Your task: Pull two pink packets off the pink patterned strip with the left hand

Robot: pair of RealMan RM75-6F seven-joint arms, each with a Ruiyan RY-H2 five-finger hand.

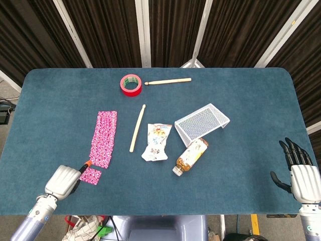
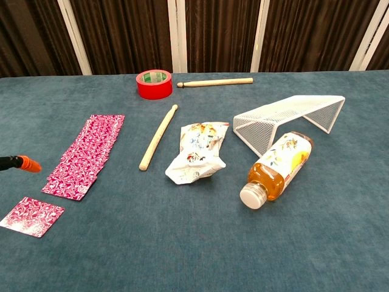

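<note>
The pink patterned strip [image 1: 104,138] [image 2: 85,156] lies flat on the left of the blue table. One pink packet [image 1: 90,175] [image 2: 31,216] lies apart from it, just in front of the strip's near end. My left hand [image 1: 61,181] hovers at the front left edge, holding nothing. Its orange fingertip [image 1: 86,164] [image 2: 24,163] is raised between the packet and the strip's near end, touching neither. My right hand [image 1: 300,173] stays at the front right edge, fingers spread and empty.
Right of the strip lie a wooden stick [image 1: 137,128], a crumpled snack bag [image 1: 157,142], a tea bottle [image 1: 191,155] on its side and a white wire rack [image 1: 201,120]. A red tape roll [image 1: 131,84] and a second stick [image 1: 168,81] lie at the back.
</note>
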